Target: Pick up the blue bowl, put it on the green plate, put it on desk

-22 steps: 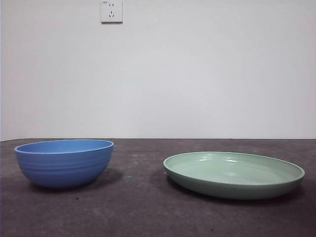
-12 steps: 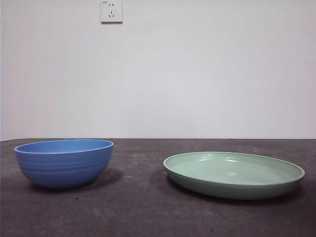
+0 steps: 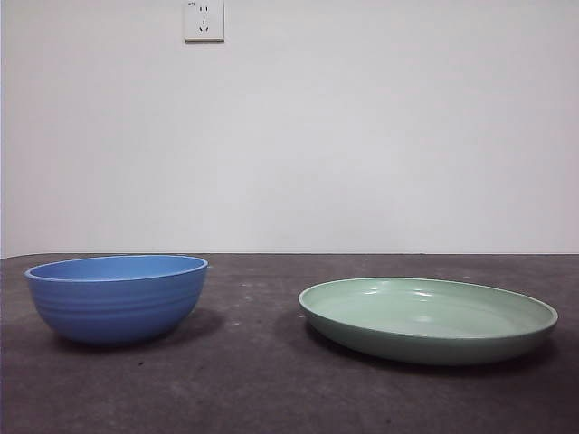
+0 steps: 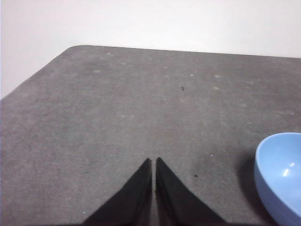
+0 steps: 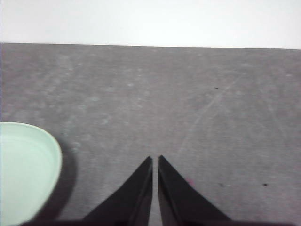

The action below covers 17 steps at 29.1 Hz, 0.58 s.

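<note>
The blue bowl (image 3: 118,297) stands upright on the desk (image 3: 262,380) at the left of the front view, with faint ridges on its wall. Apart from it, to the right, lies the wide green plate (image 3: 428,316). Neither arm shows in the front view. In the left wrist view my left gripper (image 4: 154,161) is shut, above bare desk, with the blue bowl (image 4: 281,175) off to one side. My right gripper (image 5: 155,158) is also shut over the desk, and the green plate (image 5: 23,167) shows at the frame's edge beside it.
A white wall rises behind the desk, with a socket (image 3: 204,20) high on it. The desk's far edge and a rounded corner (image 4: 75,48) show in the left wrist view.
</note>
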Motion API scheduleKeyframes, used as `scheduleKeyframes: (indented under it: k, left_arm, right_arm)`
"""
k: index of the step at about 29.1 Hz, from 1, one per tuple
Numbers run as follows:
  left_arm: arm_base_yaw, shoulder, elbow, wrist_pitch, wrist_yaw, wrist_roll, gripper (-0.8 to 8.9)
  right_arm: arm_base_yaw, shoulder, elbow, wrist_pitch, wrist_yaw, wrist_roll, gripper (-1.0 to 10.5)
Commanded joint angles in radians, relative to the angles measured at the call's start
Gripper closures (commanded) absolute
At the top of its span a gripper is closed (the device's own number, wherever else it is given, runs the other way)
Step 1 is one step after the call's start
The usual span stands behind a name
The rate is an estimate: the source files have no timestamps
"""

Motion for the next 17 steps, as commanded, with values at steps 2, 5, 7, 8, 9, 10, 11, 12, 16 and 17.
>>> scheduleKeyframes:
  k: [2, 5, 7, 8, 9, 10, 11, 12, 16, 17]
  left_arm:
    - [0.002, -0.001, 0.0, -0.004, -0.001, -0.051, 8.07]
    - [-0.003, 0.001, 0.039, -0.005, 0.0, -0.091, 8.06]
    - [-0.009, 0.005, 0.071, -0.005, 0.0, -0.098, 8.06]
    - [-0.011, 0.01, 0.089, -0.005, 0.0, -0.098, 8.05]
    - [-0.013, 0.016, 0.107, -0.005, 0.0, -0.099, 8.05]
    - [-0.015, 0.025, 0.13, -0.005, 0.0, -0.105, 8.05]
    - [-0.017, 0.04, 0.159, -0.006, 0.0, -0.115, 8.05]
    - [-0.018, 0.053, 0.181, -0.007, 0.0, -0.12, 8.05]
    - [-0.018, 0.147, 0.32, -0.034, 0.002, -0.123, 8.05]
    - [-0.018, 0.178, 0.361, -0.05, 0.003, -0.123, 8.05]
  right_arm:
    - [0.001, -0.002, -0.005, 0.047, -0.032, 0.09, 9.3]
    - [0.008, -0.002, 0.005, 0.076, -0.044, 0.162, 9.3]
    - [0.013, -0.001, 0.024, 0.071, -0.058, 0.192, 9.3]
    - [0.016, -0.001, 0.04, 0.062, -0.058, 0.207, 9.3]
    - [0.02, -0.001, 0.056, 0.05, -0.058, 0.217, 9.3]
    - [0.023, -0.001, 0.075, 0.038, -0.058, 0.225, 9.3]
    - [0.027, 0.0, 0.095, 0.029, -0.058, 0.23, 9.3]
    - [0.029, 0.005, 0.114, 0.024, -0.058, 0.243, 9.3]
    - [0.033, 0.057, 0.237, -0.044, -0.06, 0.293, 9.3]
    - [0.033, 0.079, 0.274, -0.075, -0.061, 0.293, 9.3]
